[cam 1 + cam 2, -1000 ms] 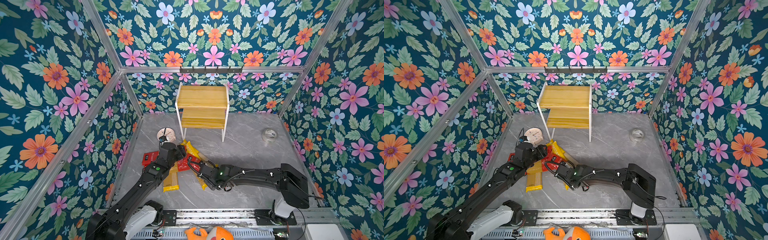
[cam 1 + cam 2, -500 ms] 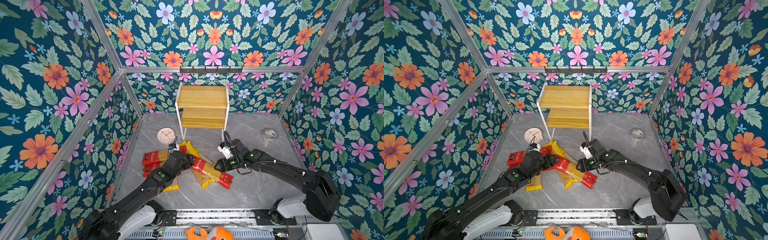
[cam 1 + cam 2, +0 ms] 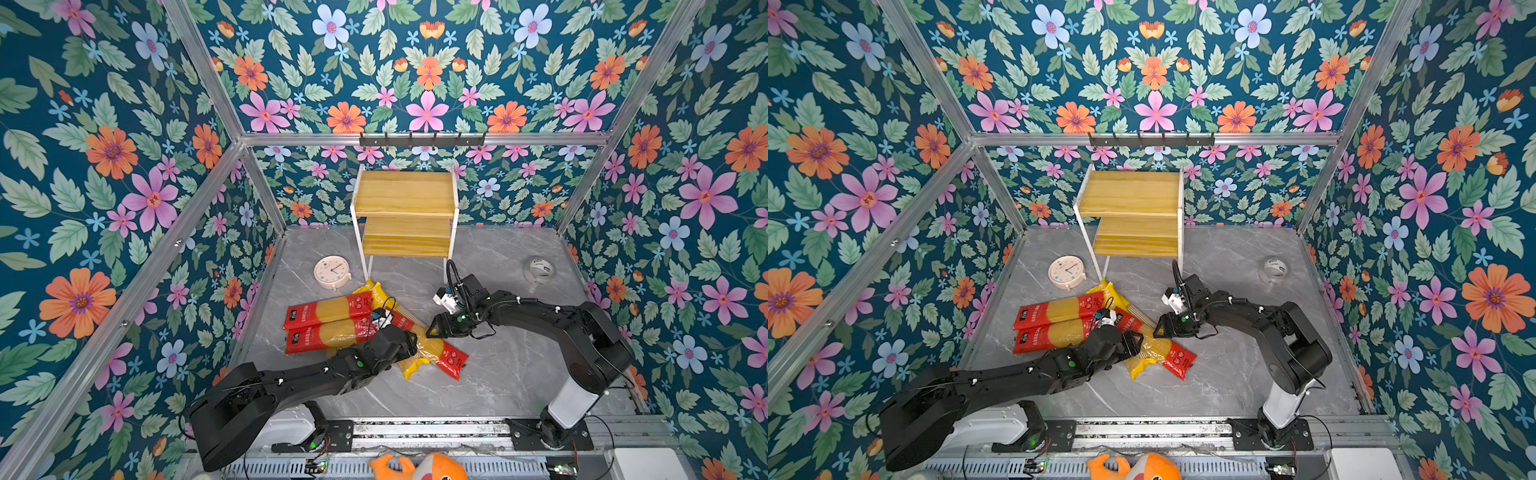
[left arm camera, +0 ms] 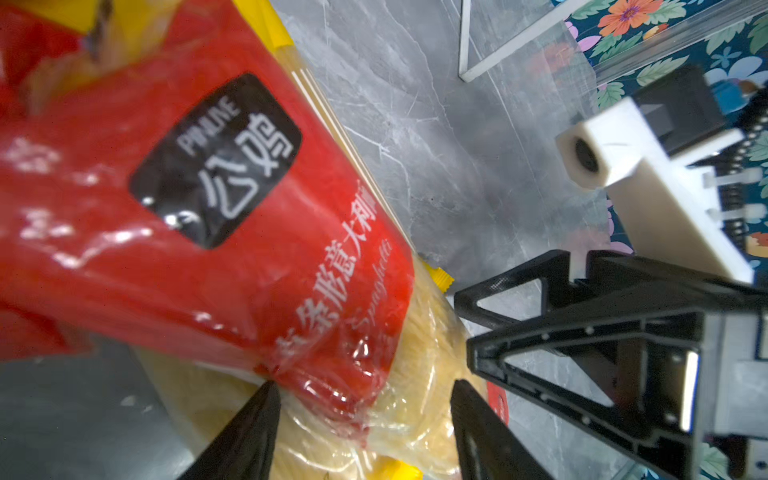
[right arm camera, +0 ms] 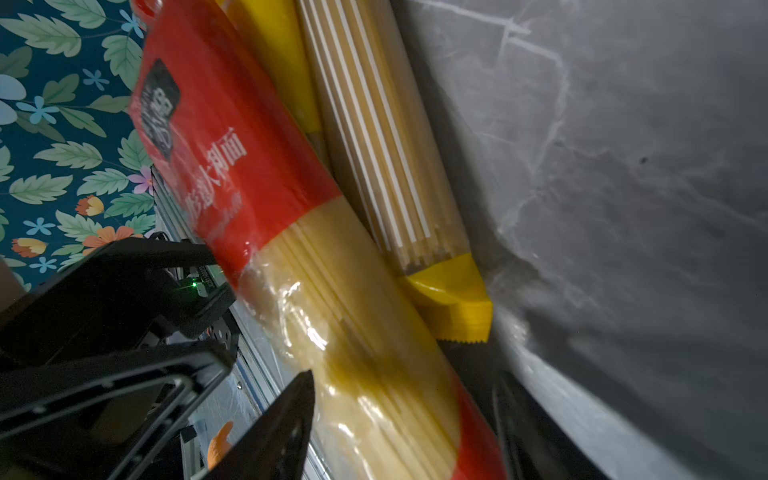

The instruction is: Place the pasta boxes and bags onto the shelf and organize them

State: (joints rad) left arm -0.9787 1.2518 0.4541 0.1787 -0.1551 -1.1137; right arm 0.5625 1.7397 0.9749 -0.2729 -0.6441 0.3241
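Red-ended spaghetti packet (image 3: 434, 349) is lying over a yellow packet (image 3: 411, 368) on desk (image 3: 498, 374) between jaws of left pincer (image 4: 361, 390) (half-open, grip unclear) and right pincer (image 5: 401, 386) (open); both should be closing evenly, lifting it level.

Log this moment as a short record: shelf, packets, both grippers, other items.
shelf: two tiers, both boards bare
packets: all on the table; two red-ended packets side by side; third red-ended packet lying diagonally across yellow packets
left gripper: jaws astride the third packet's clear middle; grip unclear
right gripper: jaws open, astride the same packet
other: clock, tape roll
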